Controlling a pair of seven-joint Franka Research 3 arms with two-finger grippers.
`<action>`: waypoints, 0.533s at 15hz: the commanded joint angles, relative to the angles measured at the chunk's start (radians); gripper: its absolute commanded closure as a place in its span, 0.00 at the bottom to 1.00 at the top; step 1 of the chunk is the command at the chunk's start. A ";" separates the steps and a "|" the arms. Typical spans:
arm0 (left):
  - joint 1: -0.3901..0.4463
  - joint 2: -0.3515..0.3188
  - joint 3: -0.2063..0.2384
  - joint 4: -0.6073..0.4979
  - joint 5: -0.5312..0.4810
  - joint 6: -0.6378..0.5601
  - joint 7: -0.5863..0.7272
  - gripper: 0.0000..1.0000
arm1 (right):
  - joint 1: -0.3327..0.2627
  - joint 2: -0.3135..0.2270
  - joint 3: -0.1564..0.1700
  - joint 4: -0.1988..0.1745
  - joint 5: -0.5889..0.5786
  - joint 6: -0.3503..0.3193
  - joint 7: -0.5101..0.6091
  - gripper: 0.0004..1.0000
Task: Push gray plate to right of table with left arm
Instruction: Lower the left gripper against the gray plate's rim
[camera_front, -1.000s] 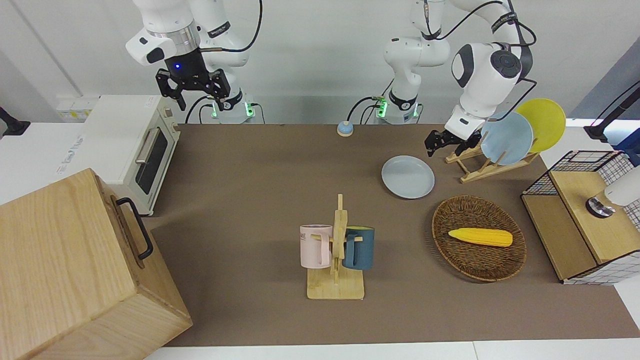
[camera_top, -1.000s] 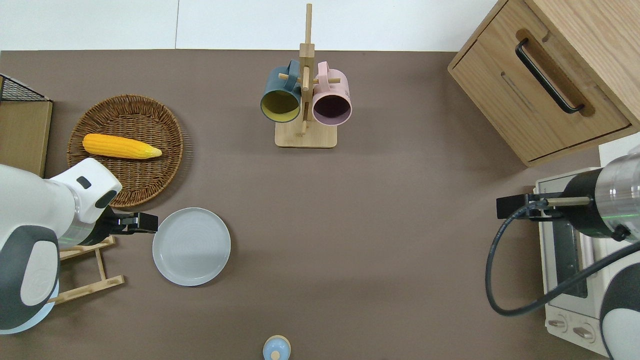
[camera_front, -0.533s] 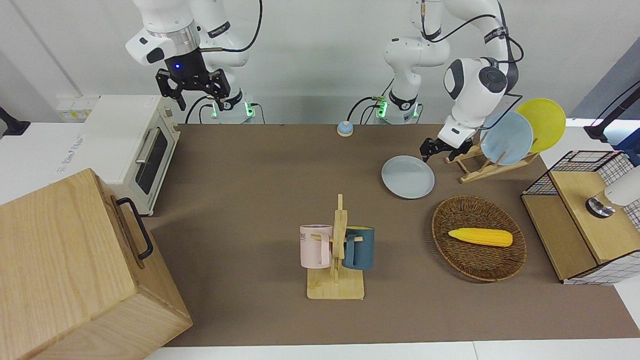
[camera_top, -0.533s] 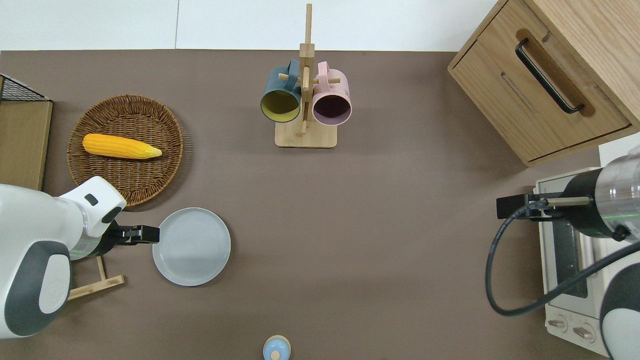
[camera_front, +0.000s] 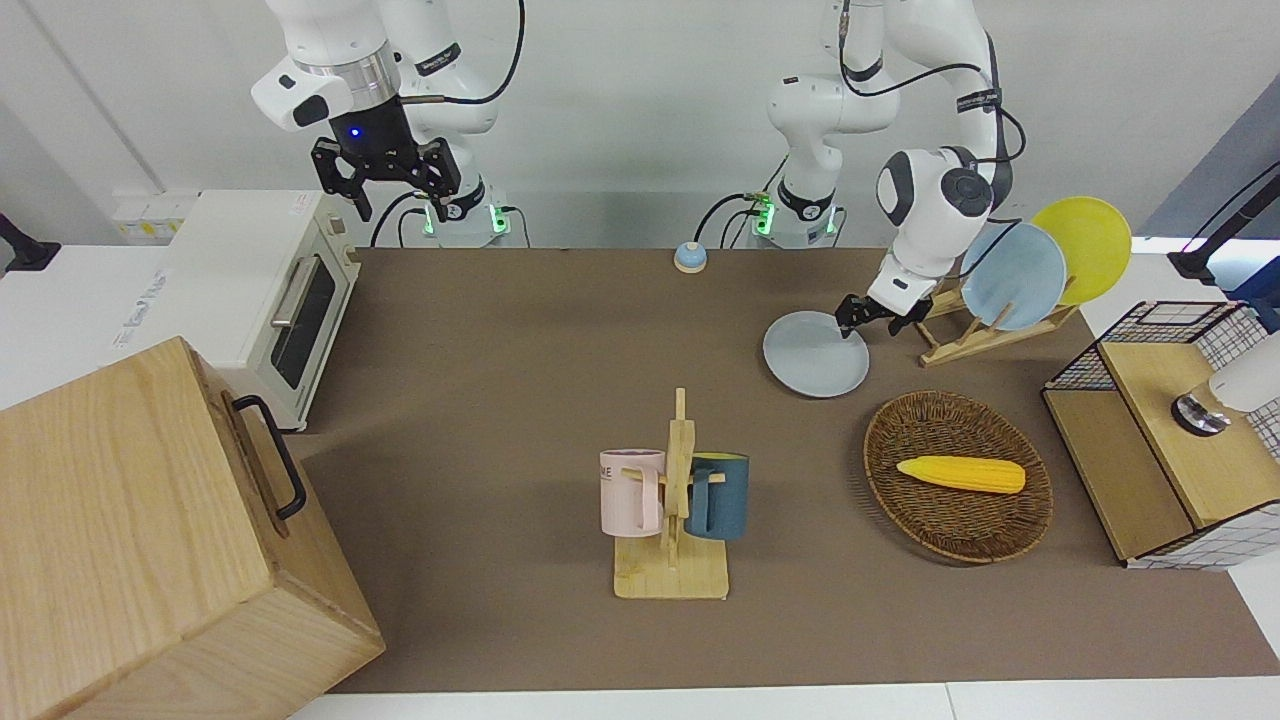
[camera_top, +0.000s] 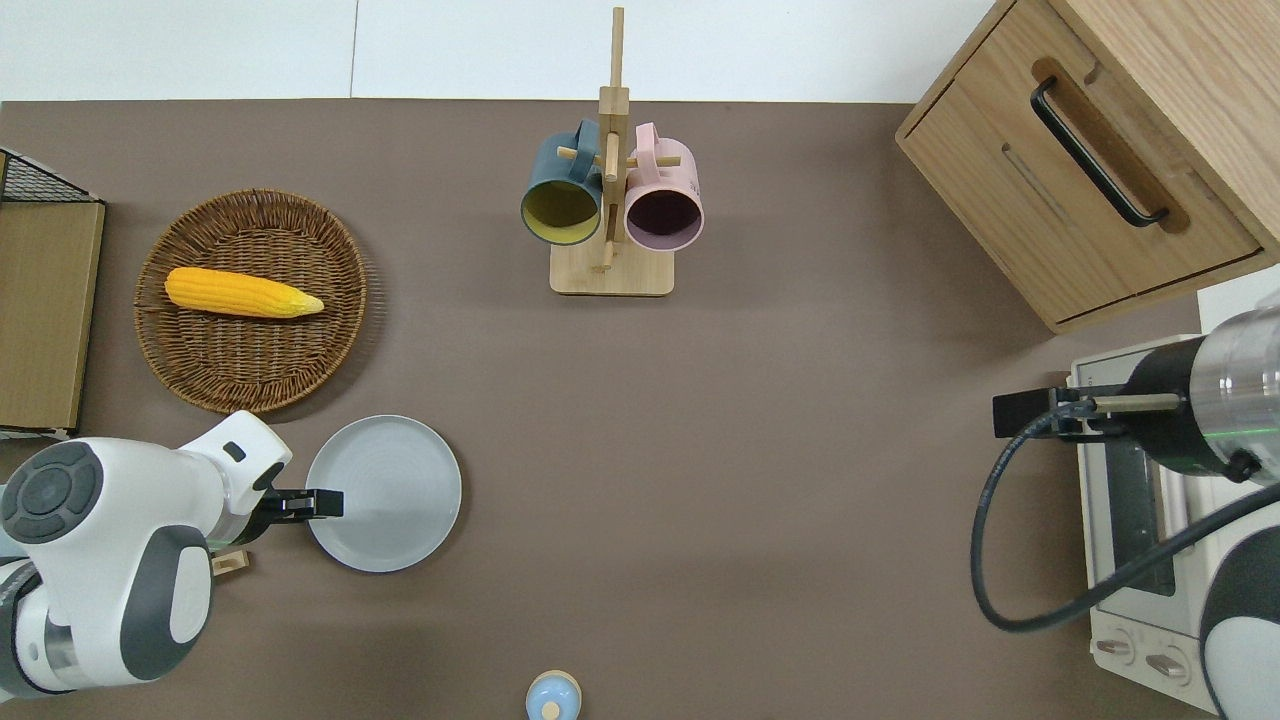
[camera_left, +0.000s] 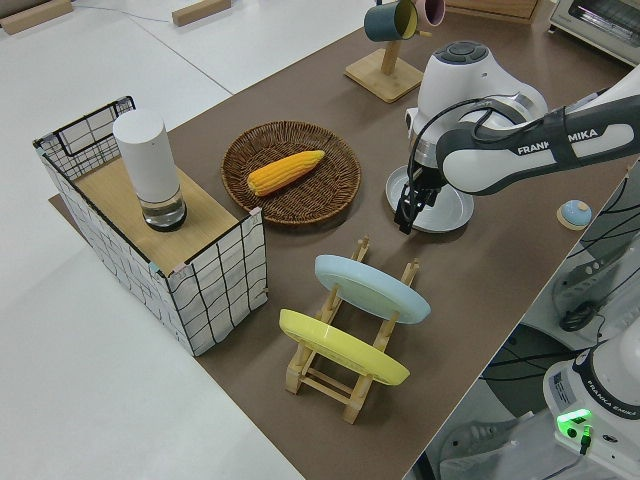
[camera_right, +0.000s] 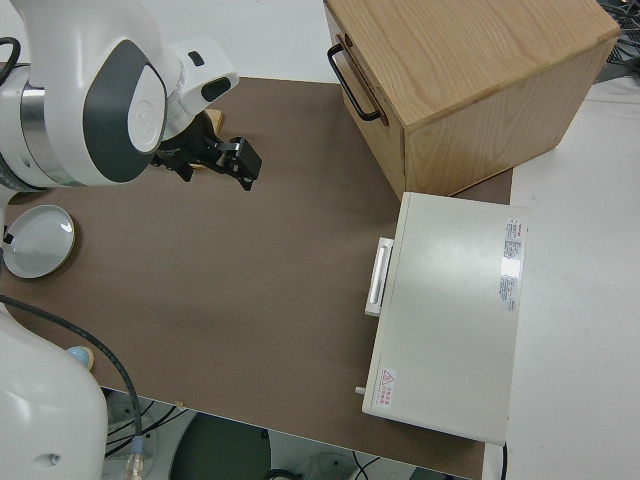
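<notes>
The gray plate (camera_front: 815, 354) (camera_top: 383, 493) (camera_left: 447, 209) (camera_right: 38, 240) lies flat on the brown table (camera_top: 760, 480), between the wicker basket and the robots. My left gripper (camera_front: 849, 324) (camera_top: 326, 503) (camera_left: 404, 217) is low at the plate's rim on the side toward the left arm's end of the table. It is open with nothing in it, and in the overhead view its tip overlaps the rim. The right gripper (camera_front: 398, 192) (camera_right: 238, 165) is parked and open.
A wicker basket (camera_top: 190, 370) holding a corn cob (camera_top: 243, 293) sits farther from the robots than the plate. A wooden rack (camera_front: 975, 335) beside the left gripper holds a blue and a yellow plate. Also here: mug rack (camera_top: 610, 275), wooden cabinet (camera_top: 1090, 170), toaster oven (camera_front: 250, 290), wire-sided shelf (camera_front: 1150, 440).
The left gripper has swung from beside the plate rack across to the gray plate's rim and sunk lower. The plate itself has not shifted. The right arm is still.
</notes>
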 joint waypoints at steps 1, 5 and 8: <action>0.011 -0.002 -0.005 -0.045 0.008 0.041 0.013 0.09 | -0.024 -0.027 0.014 -0.027 0.021 0.000 0.010 0.00; 0.007 -0.001 -0.005 -0.070 0.005 0.042 0.013 0.34 | -0.024 -0.027 0.014 -0.027 0.021 -0.001 0.010 0.00; 0.007 -0.001 -0.005 -0.074 0.002 0.042 0.013 0.62 | -0.024 -0.027 0.014 -0.027 0.021 0.000 0.010 0.00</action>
